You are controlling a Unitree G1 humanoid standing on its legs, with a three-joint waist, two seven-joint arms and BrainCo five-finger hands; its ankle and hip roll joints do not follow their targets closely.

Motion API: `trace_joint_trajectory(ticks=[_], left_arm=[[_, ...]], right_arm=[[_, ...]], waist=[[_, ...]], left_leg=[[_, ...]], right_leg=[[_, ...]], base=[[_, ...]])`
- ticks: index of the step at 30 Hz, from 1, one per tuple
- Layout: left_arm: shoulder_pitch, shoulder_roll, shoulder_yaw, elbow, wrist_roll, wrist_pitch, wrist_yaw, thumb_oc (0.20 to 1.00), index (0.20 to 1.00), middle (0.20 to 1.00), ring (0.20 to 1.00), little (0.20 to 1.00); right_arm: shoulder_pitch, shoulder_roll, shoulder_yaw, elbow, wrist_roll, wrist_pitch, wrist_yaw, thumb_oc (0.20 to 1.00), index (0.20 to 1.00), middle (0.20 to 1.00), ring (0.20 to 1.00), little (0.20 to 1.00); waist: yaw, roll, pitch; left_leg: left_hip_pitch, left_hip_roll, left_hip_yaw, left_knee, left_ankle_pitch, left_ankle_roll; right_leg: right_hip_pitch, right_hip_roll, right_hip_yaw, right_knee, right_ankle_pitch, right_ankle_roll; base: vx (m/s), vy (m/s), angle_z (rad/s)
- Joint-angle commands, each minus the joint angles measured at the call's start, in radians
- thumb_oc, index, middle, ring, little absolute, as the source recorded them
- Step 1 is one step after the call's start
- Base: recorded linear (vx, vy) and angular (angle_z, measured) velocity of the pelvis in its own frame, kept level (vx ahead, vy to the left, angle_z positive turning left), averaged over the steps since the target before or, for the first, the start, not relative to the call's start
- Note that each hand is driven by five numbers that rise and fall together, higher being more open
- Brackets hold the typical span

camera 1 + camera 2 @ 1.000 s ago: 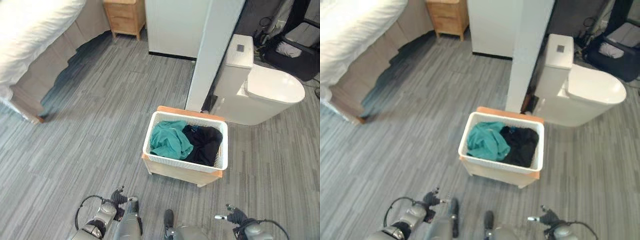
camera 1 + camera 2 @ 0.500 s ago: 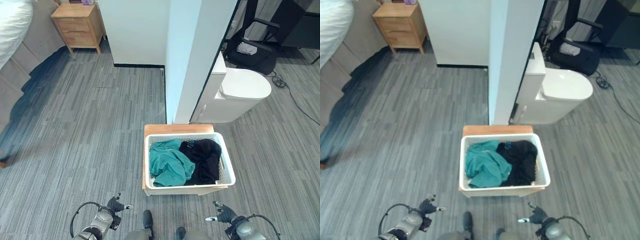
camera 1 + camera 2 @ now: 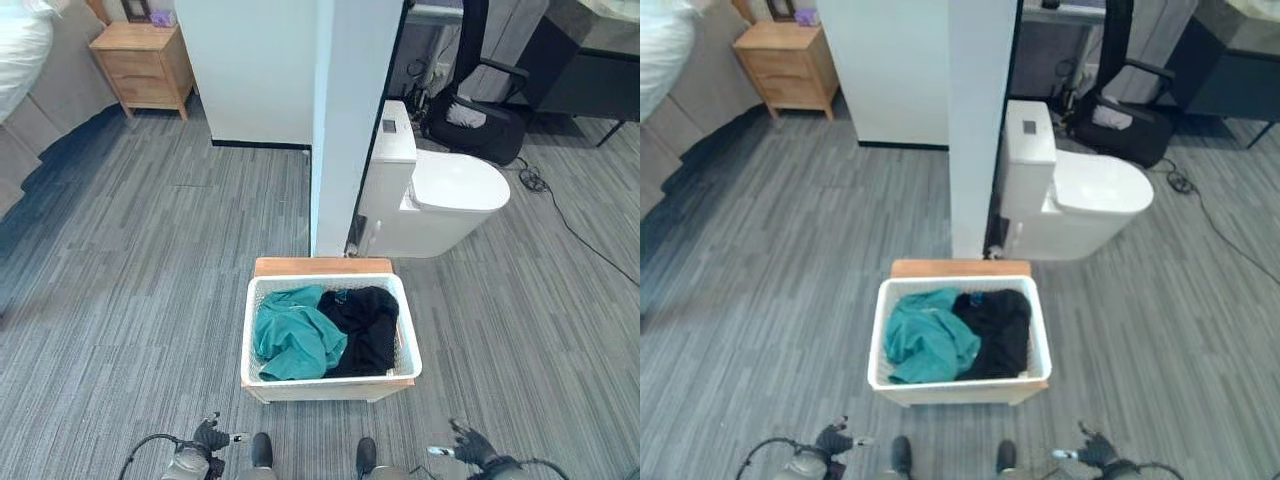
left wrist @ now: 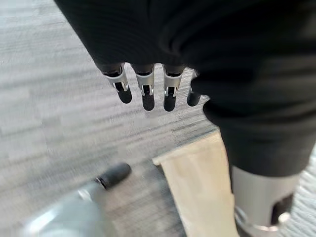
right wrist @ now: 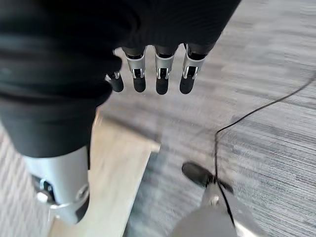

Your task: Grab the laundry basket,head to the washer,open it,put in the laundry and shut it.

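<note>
Both hands, left (image 4: 148, 89) and right (image 5: 153, 74), hang empty with fingers relaxed, flanking the basket (image 3: 330, 378), ready to grasp.

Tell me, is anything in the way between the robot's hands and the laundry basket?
Nothing visible is. The laundry basket stands on a small wooden stand right in front, with bare floor between it and the left hand and the right hand. Both hands hang open and hold nothing.
</note>
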Motion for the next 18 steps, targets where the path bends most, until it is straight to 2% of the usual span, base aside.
trace_joint_trajectory(ticks=[1,2,3,7,10,11,15,17,18], left_arm=[[-0.072,0.02,0.028,0.019,-0.066,-0.014,-0.027,1.0,1.0,1.0,1.0,1.0],[-0.072,0.02,0.028,0.018,-0.066,-0.014,-0.027,1.0,1.0,1.0,1.0,1.0],[-0.062,0.016,0.029,0.015,-0.085,-0.001,-0.054,1.0,1.0,1.0,1.0,1.0],[-0.077,0.018,-0.024,-0.02,-0.116,0.022,-0.097,1.0,1.0,1.0,1.0,1.0],[-0.064,0.066,-0.093,-0.144,-0.162,0.049,-0.173,1.0,1.0,1.0,1.0,1.0],[-0.064,0.066,-0.094,-0.145,-0.162,0.05,-0.173,1.0,1.0,1.0,1.0,1.0],[-0.065,0.122,-0.186,-0.279,-0.252,0.073,-0.231,1.0,1.0,1.0,1.0,1.0],[-0.117,0.101,-0.234,-0.233,-0.258,0.084,-0.234,1.0,1.0,1.0,1.0,1.0],[-0.117,0.101,-0.234,-0.233,-0.258,0.084,-0.234,1.0,1.0,1.0,1.0,1.0]], right_arm=[[0.031,-0.023,-0.081,-0.122,0.157,0.003,0.033,1.0,1.0,1.0,1.0,1.0],[0.033,-0.023,-0.081,-0.124,0.157,0.004,0.033,1.0,1.0,1.0,1.0,1.0],[0.086,-0.072,-0.147,-0.244,0.153,0.023,0.04,1.0,1.0,1.0,1.0,1.0],[0.134,-0.158,-0.248,-0.365,0.225,0.05,0.067,1.0,1.0,1.0,1.0,1.0],[0.218,-0.277,-0.359,-0.493,0.274,0.102,0.126,1.0,1.0,1.0,1.0,1.0],[0.22,-0.278,-0.361,-0.495,0.274,0.103,0.126,1.0,1.0,1.0,1.0,1.0],[0.254,-0.43,-0.432,-0.519,0.35,0.123,0.162,1.0,1.0,1.0,1.0,1.0],[0.183,-0.491,-0.391,-0.459,0.401,0.138,0.171,1.0,1.0,1.0,1.0,1.0],[0.182,-0.491,-0.391,-0.459,0.401,0.137,0.171,1.0,1.0,1.0,1.0,1.0]], waist=[[-0.014,-0.019,0.013],[-0.013,-0.018,0.012],[-0.024,-0.006,0.007],[-0.038,0.015,0.009],[-0.042,0.03,0.002],[-0.042,0.031,0.001],[-0.041,0.045,0.002],[-0.041,0.053,0.005],[-0.041,0.053,0.005]], left_leg=[[0.031,-0.023,0.007,0.014,-0.047,-0.04],[0.031,-0.023,0.007,0.014,-0.047,-0.04],[0.034,-0.02,0.016,0.014,-0.052,-0.043],[0.02,-0.021,0.021,0.014,-0.052,-0.043],[0.019,-0.026,0.022,0.014,-0.056,-0.042],[0.019,-0.026,0.021,0.014,-0.056,-0.042],[0.008,-0.036,0.019,0.014,-0.057,-0.041],[0.002,-0.042,0.02,0.014,-0.057,-0.04],[0.002,-0.042,0.02,0.014,-0.057,-0.04]], right_leg=[[-0.01,-0.057,0.02,0.007,0.042,0.066],[-0.01,-0.057,0.02,0.007,0.042,0.066],[-0.014,-0.061,0.023,0.007,0.041,0.071],[-0.034,-0.068,0.033,0.007,0.052,0.078],[-0.034,-0.076,0.033,0.007,0.058,0.083],[-0.034,-0.076,0.033,0.007,0.058,0.083],[-0.043,-0.089,0.026,0.007,0.068,0.091],[-0.052,-0.095,0.026,0.007,0.073,0.095],[-0.052,-0.095,0.026,0.007,0.073,0.095]], base=[[0.06,-0.032,-0.04],[0.06,0.013,-0.05],[0.05,0.032,-0.03],[0.0,0.047,-0.02],[0.05,0.049,-0.03],[0.03,0.036,-0.01],[0.0,0.038,0.01],[0.0,0.058,0.0],[0.0,0.04,-0.06]])
